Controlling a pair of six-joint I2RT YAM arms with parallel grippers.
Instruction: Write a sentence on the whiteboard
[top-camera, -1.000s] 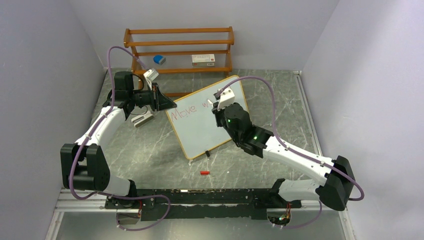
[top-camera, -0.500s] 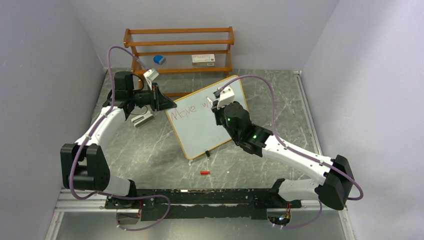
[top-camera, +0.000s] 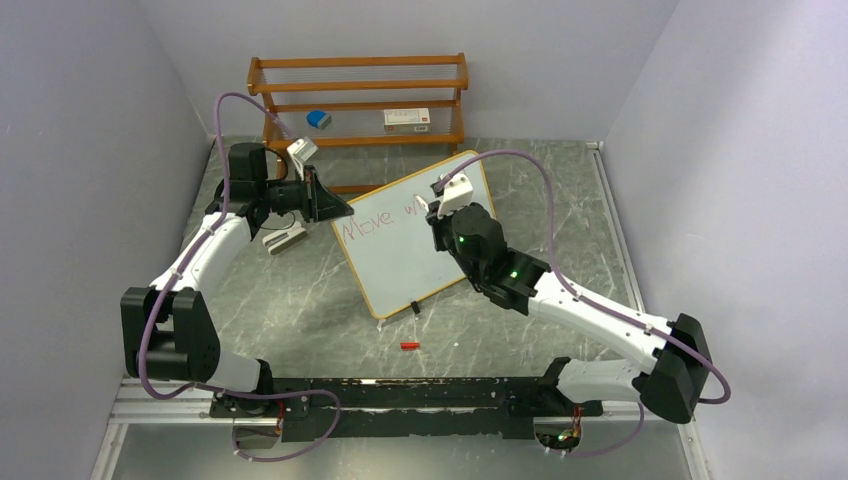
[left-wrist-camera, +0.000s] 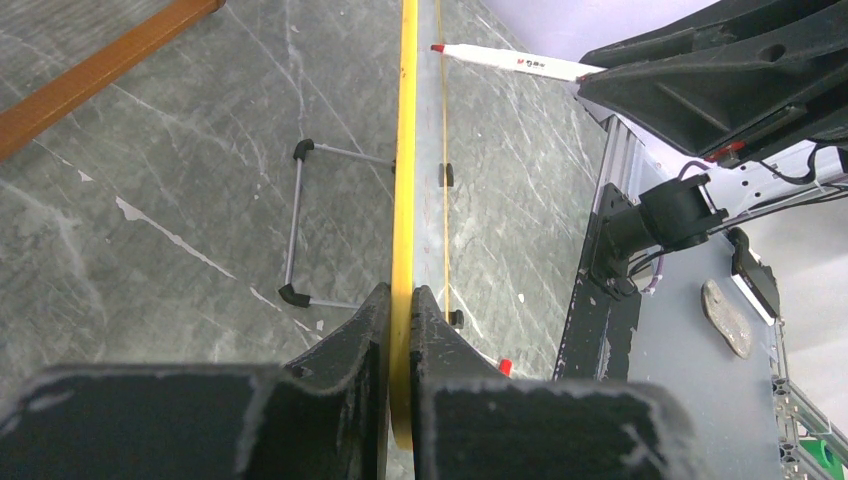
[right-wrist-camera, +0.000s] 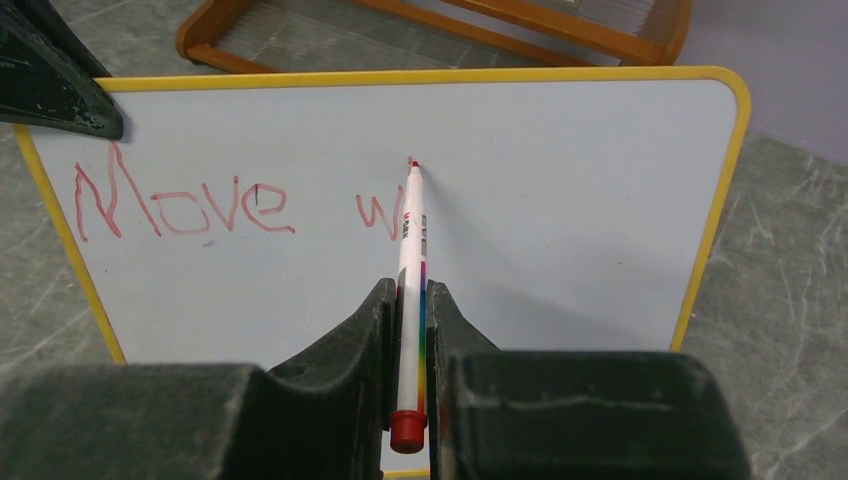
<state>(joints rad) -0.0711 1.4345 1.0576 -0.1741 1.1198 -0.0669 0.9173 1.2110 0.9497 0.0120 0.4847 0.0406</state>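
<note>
Seen from above, the whiteboard (top-camera: 400, 265) stands tilted at the centre of the frame on the grey table (top-camera: 300, 300), below the wooden rack (top-camera: 358, 85). Only the left wrist view shows it edge-on, the left gripper (left-wrist-camera: 400, 300) pinching its yellow frame, with a wire stand (left-wrist-camera: 293, 225) behind. The right wrist view best lets the red "Move w" be read. There the right gripper (right-wrist-camera: 410, 295) is clamped on a marker (right-wrist-camera: 411, 230), its tip at the board beside the w.

Pale lavender walls (top-camera: 90, 120) enclose a grey marbled tabletop (top-camera: 300, 300) with a wooden rack (top-camera: 357, 85).
</note>
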